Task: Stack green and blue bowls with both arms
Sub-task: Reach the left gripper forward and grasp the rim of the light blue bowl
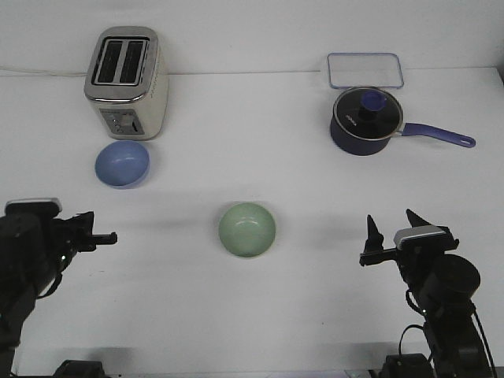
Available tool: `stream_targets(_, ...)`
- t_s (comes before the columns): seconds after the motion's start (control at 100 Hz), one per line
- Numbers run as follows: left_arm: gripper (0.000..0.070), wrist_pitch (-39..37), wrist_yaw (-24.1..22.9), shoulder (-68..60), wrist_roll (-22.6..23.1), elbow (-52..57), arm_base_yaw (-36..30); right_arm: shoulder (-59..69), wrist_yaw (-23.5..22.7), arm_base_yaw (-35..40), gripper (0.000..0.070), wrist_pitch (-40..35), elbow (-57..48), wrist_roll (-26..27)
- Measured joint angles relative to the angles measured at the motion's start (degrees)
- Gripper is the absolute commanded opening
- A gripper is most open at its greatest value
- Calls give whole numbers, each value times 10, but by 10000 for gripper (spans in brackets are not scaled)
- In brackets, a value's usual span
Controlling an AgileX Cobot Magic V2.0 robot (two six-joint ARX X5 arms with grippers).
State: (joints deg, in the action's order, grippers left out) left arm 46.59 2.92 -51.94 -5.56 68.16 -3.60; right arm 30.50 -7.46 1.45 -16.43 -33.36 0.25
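The pale green bowl point(247, 229) sits upright in the middle of the table. Further back on the left, just in front of the toaster, stands the periwinkle blue bowl point(123, 164), also upright. My left gripper point(98, 230) hovers high at the left edge, in front of the blue bowl and well left of the green one; it is seen side-on, so the gap between its fingers is not readable. At the right, my right gripper point(394, 224) is open with its two fingers pointing up, empty, and well to the right of the green bowl.
A silver two-slot toaster point(126, 83) stands at the back left. A dark navy saucepan point(366, 120) with a lid and a long handle pointing right sits at the back right, with a clear rectangular lid point(365, 70) behind it.
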Motion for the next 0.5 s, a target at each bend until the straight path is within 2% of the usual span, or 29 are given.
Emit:
stream_targets(0.17, 12, 32, 0, -84, 15, 19, 0, 0, 0, 0, 551, 1, 0, 0)
stream_targets(0.43, 18, 32, 0, -112, 19, 20, 0, 0, 0, 0, 551, 4, 0, 0)
stream_targets(0.47, 49, 32, 0, -112, 19, 20, 0, 0, 0, 0, 551, 4, 0, 0)
stream_targets(0.5, 126, 32, 0, -112, 19, 20, 0, 0, 0, 0, 551, 5, 0, 0)
